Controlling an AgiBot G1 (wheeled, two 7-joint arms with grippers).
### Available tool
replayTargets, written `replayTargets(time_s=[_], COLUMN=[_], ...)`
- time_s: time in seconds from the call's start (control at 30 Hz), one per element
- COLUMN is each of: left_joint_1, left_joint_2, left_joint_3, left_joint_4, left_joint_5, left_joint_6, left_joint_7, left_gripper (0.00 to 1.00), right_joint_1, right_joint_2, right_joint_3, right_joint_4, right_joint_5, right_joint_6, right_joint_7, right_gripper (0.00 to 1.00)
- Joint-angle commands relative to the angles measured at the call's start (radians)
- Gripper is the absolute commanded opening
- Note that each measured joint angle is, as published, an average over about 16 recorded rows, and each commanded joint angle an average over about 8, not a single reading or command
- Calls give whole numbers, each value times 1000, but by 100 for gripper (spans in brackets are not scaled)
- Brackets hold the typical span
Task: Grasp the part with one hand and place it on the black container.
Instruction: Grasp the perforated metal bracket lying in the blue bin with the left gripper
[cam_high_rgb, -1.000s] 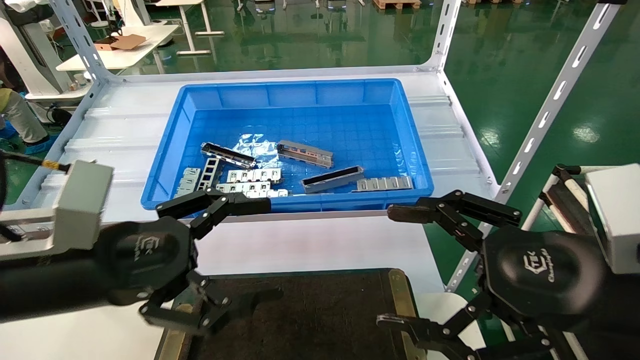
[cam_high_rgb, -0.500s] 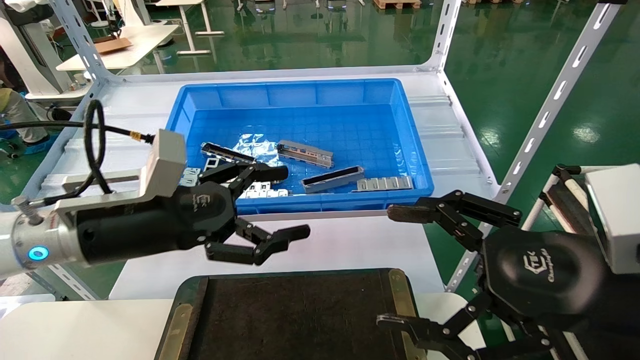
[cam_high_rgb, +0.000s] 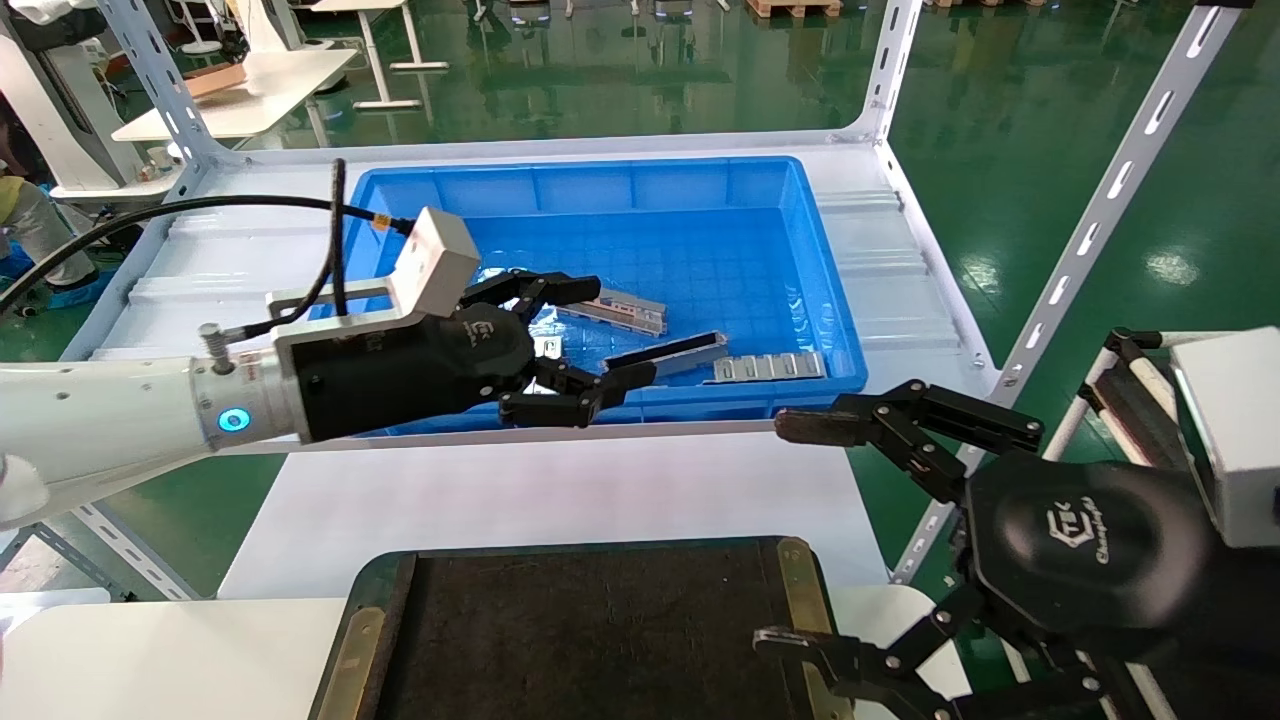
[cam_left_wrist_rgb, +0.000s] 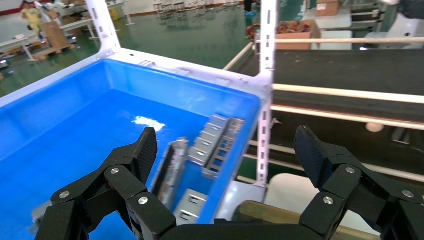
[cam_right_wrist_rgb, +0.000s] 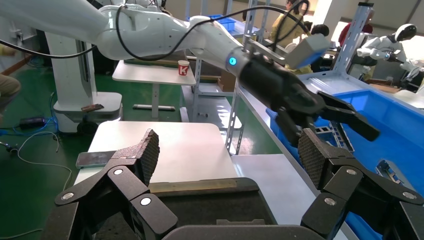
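Head view showed a deep blue bin (cam_high_rgb: 600, 190) on a white bench (cam_high_rgb: 560, 490), used below as the landmark. The left end effector (cam_high_rgb: 600, 335) reached over the bin's near wall, fingers spread wide apart and holding nothing. Just beyond its upper fingertip, on the bin floor, lay the part (cam_high_rgb: 625, 310), a narrow grey channel bracket with rectangular cutouts, partly hidden by that finger. Beside the part, nearer the bin's front wall, lay a channel piece with a black inside (cam_high_rgb: 665, 352), and to the right of that a flat silver tabbed strip (cam_high_rgb: 770, 367).

The black container (cam_high_rgb: 590, 630) sat well in front of the bin, at the robot's edge of the bench, its dark surface bare and its brass-coloured rim strips visible. The right end effector (cam_high_rgb: 800, 535) hung to the right of the bin's front corner, also spread open and gripping nothing, beside the black container.
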Motion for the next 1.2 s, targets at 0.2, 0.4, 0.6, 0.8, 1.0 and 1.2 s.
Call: replayTargets(time_s=[0.2, 0.4, 0.6, 0.8, 1.0, 1.2], left_joint_1=[-68, -118, -152, -171, -170, -164], left_joint_2=[94, 171, 228, 266, 281, 284], left_joint_3=[11, 10, 4, 6, 15, 24], left_joint_4=[182, 333, 447, 515, 519, 504], left_joint_5=[38, 54, 58, 67, 76, 77], left_joint_6=[-75, -177, -284, -434, -527, -540], left_joint_7=[100, 186, 262, 321, 364, 381], left_gripper=[100, 100, 100, 100, 100, 100], right_joint_1=[0, 0, 0, 0, 0, 0], right_joint_2=[0, 0, 0, 0, 0, 0], right_joint_3=[0, 0, 0, 0, 0, 0], right_joint_4=[0, 0, 0, 0, 0, 0], right_joint_5=[0, 0, 0, 0, 0, 0], right_joint_6=[0, 0, 0, 0, 0, 0], right_joint_7=[0, 0, 0, 0, 0, 0], right_gripper=[100, 100, 100, 100, 100, 100])
